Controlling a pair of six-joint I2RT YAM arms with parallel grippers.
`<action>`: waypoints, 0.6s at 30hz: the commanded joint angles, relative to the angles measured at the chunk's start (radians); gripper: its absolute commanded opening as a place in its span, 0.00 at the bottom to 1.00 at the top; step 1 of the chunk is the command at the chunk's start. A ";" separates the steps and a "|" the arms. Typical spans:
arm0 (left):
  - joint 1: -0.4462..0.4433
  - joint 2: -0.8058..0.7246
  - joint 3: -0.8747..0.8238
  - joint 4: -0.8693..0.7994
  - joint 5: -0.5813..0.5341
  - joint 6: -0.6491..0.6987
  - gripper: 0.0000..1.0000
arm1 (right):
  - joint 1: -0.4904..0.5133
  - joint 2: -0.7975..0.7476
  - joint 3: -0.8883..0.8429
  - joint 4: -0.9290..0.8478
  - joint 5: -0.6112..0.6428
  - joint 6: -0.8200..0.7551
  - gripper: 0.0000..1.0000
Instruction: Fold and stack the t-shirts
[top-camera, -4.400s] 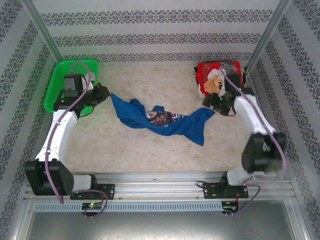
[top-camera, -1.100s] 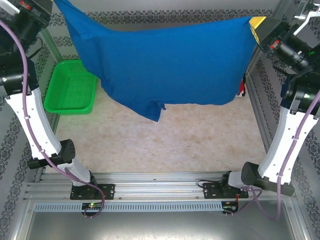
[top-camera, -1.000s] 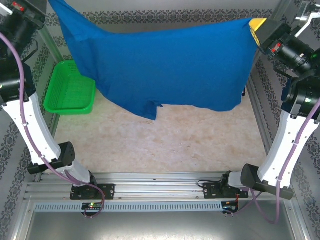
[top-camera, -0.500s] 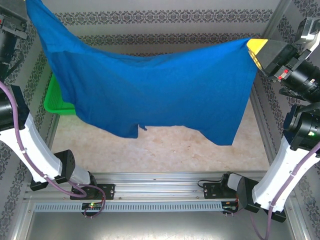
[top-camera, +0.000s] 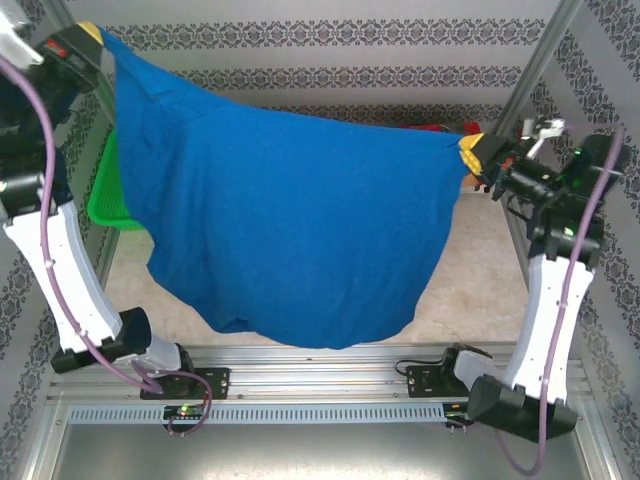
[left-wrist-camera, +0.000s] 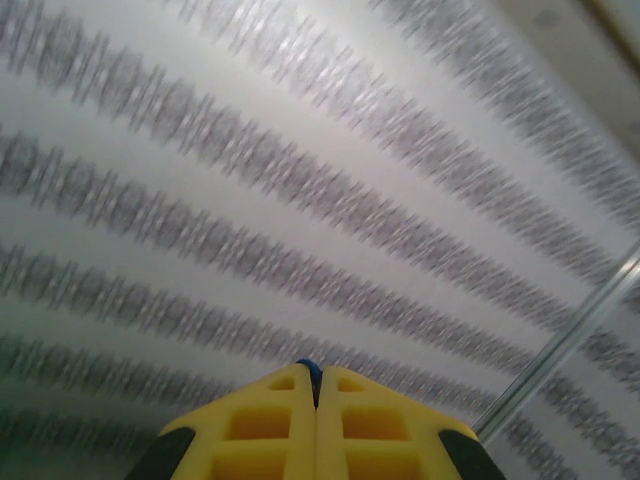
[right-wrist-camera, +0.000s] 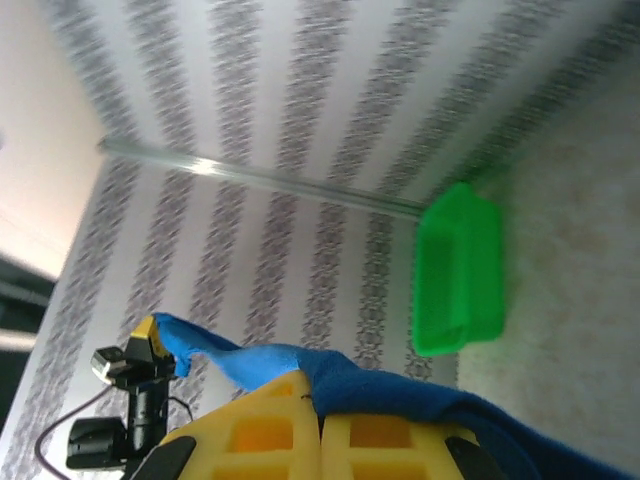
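I am holding the royal blue cloth t-shirt spread in the air between both arms, above the speckled beige table, with its lower hem sagging toward the near edge. My left gripper, raised high at the far left, is pressed together on one top corner of the cloth. My right gripper, lower on the right, pinches the opposite corner the same way. The green plastic basket peeks out at the left behind the cloth, and a sliver of the red t-shirt shows at the far right above the blue edge.
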 joint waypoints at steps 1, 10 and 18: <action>-0.030 0.038 -0.204 0.024 -0.012 0.097 0.00 | 0.017 0.045 -0.084 -0.087 0.090 -0.217 0.00; -0.067 0.115 -0.677 0.307 -0.057 0.104 0.00 | 0.061 0.378 -0.106 -0.228 0.325 -0.567 0.00; -0.144 0.343 -0.563 0.267 -0.089 0.224 0.00 | 0.080 0.683 0.111 -0.311 0.494 -0.731 0.00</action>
